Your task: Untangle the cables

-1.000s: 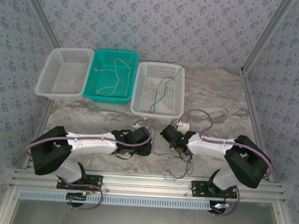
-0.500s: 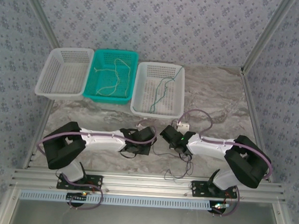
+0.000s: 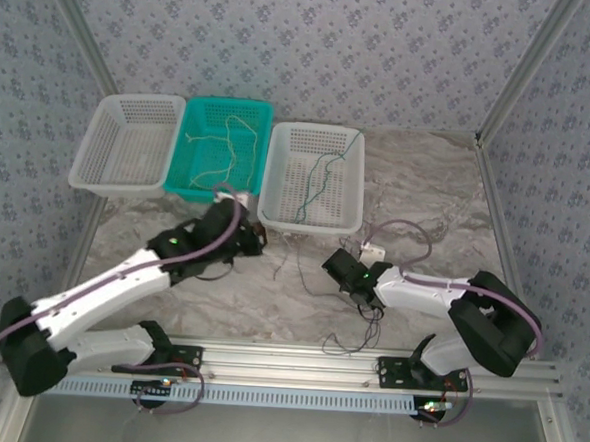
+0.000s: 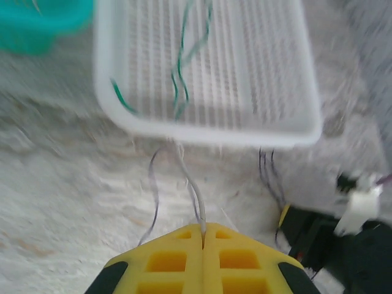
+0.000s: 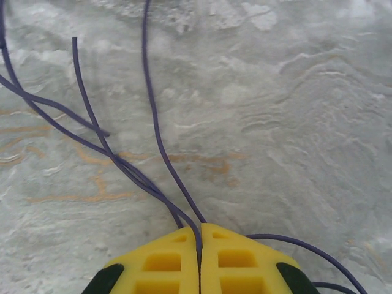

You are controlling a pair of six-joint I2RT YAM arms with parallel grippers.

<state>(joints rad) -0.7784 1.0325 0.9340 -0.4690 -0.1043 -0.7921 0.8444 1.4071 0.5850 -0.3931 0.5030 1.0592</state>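
The left claw (image 4: 203,236) is pinched fully together, and a pale strand (image 4: 192,187) runs straight out from between its yellow fingertips. The strand leads away across the table (image 4: 67,184) to the near rim of the white basket (image 4: 214,131), though blur hides where it ends. A green cable (image 4: 178,76) lies inside that basket, well beyond the claw.

The right claw (image 5: 199,240) is likewise closed, gripping the dark cables (image 5: 136,176). Several strands enter the seam between its fingers and fan out ahead and to the left over the marbled surface (one more loops off to the right). From above, these dark strands trail loosely between the two claws. A cream cable (image 3: 235,157) rests in the teal basket (image 3: 228,104), apart from both claws.
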